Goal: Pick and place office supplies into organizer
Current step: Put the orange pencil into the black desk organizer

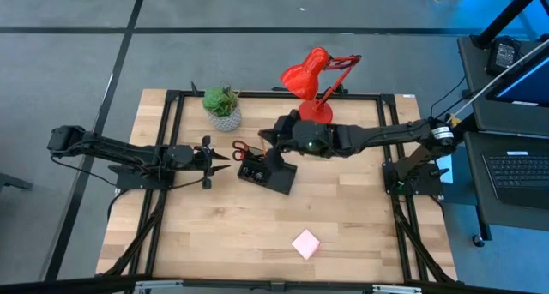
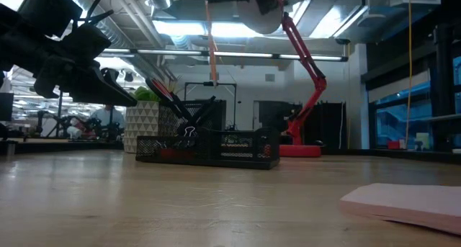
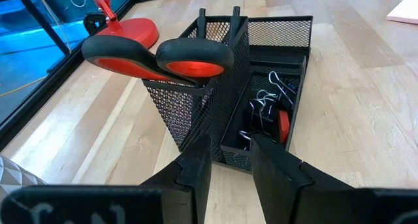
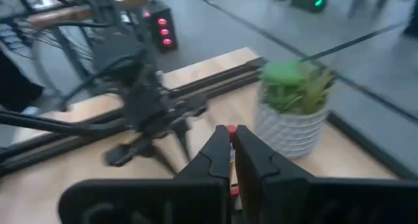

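The organizer [image 1: 268, 171] stands on the tabletop [image 1: 343, 234] near the red lamp [image 1: 310, 78]; the scissors [image 3: 157, 57] stand in its taller section, red handles up, with black clips [image 3: 264, 110] in the low compartment beside; the left claw [image 1: 225, 163] waits just beside the organizer, fingers apart and empty; the right claw [image 4: 230, 160] hovers above the organizer, fingers together on a thin orange pencil [image 2: 212, 42]; the pink sticky-note pad [image 1: 305, 243] lies well apart from the organizer.

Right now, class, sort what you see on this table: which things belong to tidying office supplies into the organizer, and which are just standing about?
Part of the job:
organizer
scissors, standing in the tall section
binder clips, in a low compartment
orange pencil, in the right gripper
pink sticky-note pad, not yet put away

Just standing about:
red desk lamp
potted plant
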